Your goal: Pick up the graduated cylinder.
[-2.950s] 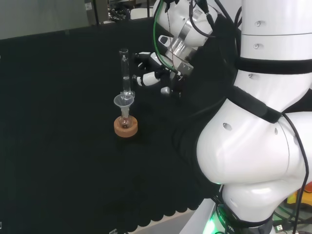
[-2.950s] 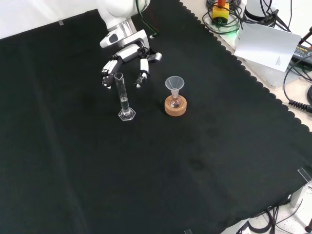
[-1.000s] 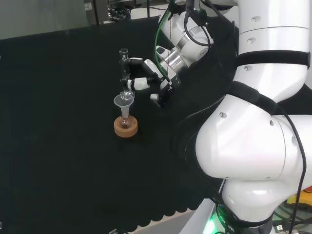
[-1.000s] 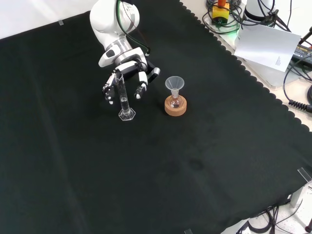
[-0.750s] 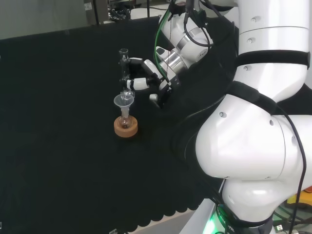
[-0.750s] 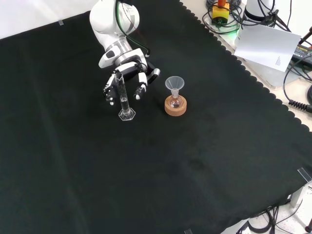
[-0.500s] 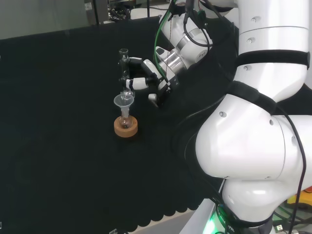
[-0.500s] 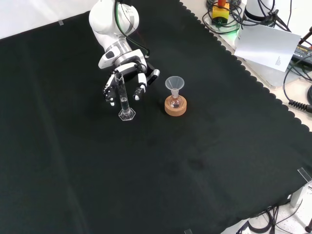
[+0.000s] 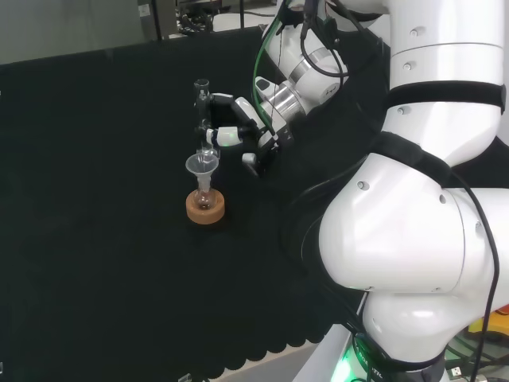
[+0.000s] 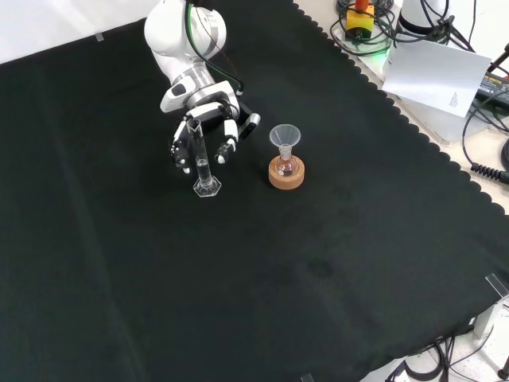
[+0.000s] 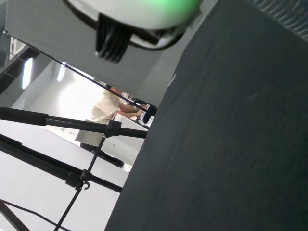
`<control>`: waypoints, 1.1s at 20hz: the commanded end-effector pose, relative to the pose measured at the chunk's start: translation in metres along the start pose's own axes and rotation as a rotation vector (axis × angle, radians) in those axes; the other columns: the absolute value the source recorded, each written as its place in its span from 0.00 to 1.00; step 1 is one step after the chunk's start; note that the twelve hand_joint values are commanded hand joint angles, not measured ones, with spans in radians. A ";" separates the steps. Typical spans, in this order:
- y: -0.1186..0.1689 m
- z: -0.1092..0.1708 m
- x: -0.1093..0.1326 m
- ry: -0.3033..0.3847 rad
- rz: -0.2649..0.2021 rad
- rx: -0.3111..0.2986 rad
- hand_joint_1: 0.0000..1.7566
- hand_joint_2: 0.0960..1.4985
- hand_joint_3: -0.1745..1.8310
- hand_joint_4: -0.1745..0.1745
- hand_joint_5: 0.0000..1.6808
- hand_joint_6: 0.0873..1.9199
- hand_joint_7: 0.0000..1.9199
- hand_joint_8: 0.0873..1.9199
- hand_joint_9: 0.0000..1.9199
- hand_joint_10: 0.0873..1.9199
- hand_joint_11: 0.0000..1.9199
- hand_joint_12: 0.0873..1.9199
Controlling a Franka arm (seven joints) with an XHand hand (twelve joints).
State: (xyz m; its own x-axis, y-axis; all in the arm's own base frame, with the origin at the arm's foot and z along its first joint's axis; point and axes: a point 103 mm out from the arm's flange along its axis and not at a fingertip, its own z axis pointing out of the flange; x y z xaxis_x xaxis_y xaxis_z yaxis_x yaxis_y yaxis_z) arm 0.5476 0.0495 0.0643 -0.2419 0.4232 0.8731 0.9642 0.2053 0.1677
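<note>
Flask: a small clear glass flask (image 10: 286, 164) with a clear funnel in its neck sits on a round cork ring stand (image 10: 286, 175), nearer the bench's front edge in the head view.
Cylinder: the tall, clear glass graduated cylinder (image 10: 199, 157) stands upright on its hexagonal foot on the black cloth (image 10: 318, 263), well in from the bench's edges.
My hand: my black and white hand (image 10: 208, 119) reaches round the cylinder's upper tube, fingers spread on both sides, not clasped.
Grip: I judge I should close evenly on the tube, lift straight up, and stay clear of the funnel.
</note>
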 end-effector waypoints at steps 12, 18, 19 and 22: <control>0.004 0.006 0.002 0.025 0.004 -0.011 0.61 0.41 0.40 0.54 0.39 0.30 0.37 0.26 0.49 0.15 0.36 0.58; 0.004 0.004 0.002 0.018 0.020 -0.026 0.60 0.45 0.39 0.56 0.42 0.30 0.38 0.27 0.50 0.16 0.39 0.57; 0.005 0.004 0.002 0.022 0.022 -0.029 0.61 0.46 0.39 0.56 0.43 0.30 0.40 0.27 0.51 0.15 0.40 0.56; 0.006 0.005 0.003 0.024 0.024 -0.023 0.63 0.48 0.38 0.58 0.46 0.29 0.43 0.26 0.54 0.14 0.43 0.54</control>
State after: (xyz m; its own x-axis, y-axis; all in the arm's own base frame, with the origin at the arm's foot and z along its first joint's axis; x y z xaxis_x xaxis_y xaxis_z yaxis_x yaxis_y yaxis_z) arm 0.5515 0.0555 0.0651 -0.2194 0.4073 0.8865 0.9716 0.1737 0.1607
